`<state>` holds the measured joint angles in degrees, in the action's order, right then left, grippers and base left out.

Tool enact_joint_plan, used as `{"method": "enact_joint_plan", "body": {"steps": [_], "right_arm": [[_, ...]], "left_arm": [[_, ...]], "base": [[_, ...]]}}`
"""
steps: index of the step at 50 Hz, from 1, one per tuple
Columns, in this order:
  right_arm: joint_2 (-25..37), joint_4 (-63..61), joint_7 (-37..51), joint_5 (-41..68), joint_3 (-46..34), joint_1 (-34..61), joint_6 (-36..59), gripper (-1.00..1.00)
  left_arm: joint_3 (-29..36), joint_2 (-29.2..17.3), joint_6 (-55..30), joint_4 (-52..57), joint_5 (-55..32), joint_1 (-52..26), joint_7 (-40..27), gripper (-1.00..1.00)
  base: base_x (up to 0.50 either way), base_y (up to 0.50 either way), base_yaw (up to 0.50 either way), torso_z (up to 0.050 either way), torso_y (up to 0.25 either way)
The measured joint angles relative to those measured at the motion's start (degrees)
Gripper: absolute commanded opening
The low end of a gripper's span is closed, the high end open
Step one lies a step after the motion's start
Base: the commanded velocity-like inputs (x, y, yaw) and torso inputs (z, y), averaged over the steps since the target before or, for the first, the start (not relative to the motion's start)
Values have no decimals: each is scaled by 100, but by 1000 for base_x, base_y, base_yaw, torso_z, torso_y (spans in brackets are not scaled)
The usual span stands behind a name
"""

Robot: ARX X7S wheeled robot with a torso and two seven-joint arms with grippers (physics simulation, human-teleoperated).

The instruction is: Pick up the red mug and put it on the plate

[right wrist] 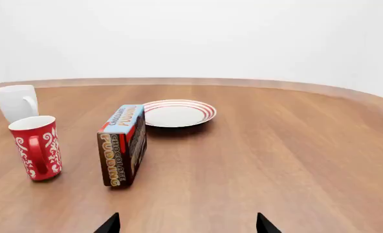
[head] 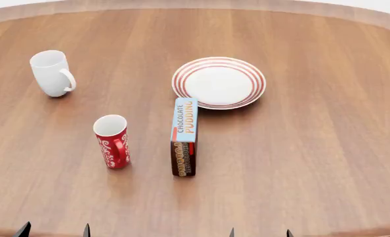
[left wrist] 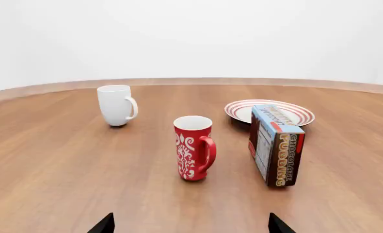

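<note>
The red mug (head: 112, 141) with white swirls stands upright on the wooden table, handle toward the pudding box; it also shows in the left wrist view (left wrist: 193, 147) and the right wrist view (right wrist: 37, 147). The red-ringed white plate (head: 254, 86) lies further back and to the right, empty, and it shows in the left wrist view (left wrist: 304, 114) and right wrist view (right wrist: 204, 110). My left gripper (head: 55, 231) is open and empty at the near table edge, well short of the mug; only its fingertips (left wrist: 103, 225) show. My right gripper (head: 259, 233) is open and empty at the near edge.
A chocolate pudding box (head: 184, 136) stands between the red mug and the plate, close to the plate's near rim. A plain white mug (head: 52, 73) stands at the back left. The round wooden table (head: 327, 163) ends in a curved far edge.
</note>
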<state>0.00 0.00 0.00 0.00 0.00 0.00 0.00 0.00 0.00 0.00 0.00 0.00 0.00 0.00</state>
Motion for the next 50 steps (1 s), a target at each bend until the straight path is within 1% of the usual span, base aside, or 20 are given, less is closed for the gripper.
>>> {"method": "enact_joint_plan", "body": {"steps": [17, 23, 36, 50], "right_arm": [[196, 25, 235, 244, -212, 11, -57, 100], [263, 15, 304, 327, -286, 7, -71, 100], [380, 8, 437, 464, -417, -1, -107, 100], [479, -2, 560, 560, -532, -2, -113, 100]], "left_arm": [[233, -199, 42, -14, -179, -6, -239, 100], [317, -266, 173, -58, -182, -11, -356, 100], [439, -357, 840, -299, -176, -39, -606, 100], [523, -408, 1813, -679, -175, -103, -856, 100]], "base": [[0, 0, 0, 0, 0], [0, 0, 0, 0, 0], [0, 0, 0, 0, 0], [0, 0, 0, 0, 0]]}}
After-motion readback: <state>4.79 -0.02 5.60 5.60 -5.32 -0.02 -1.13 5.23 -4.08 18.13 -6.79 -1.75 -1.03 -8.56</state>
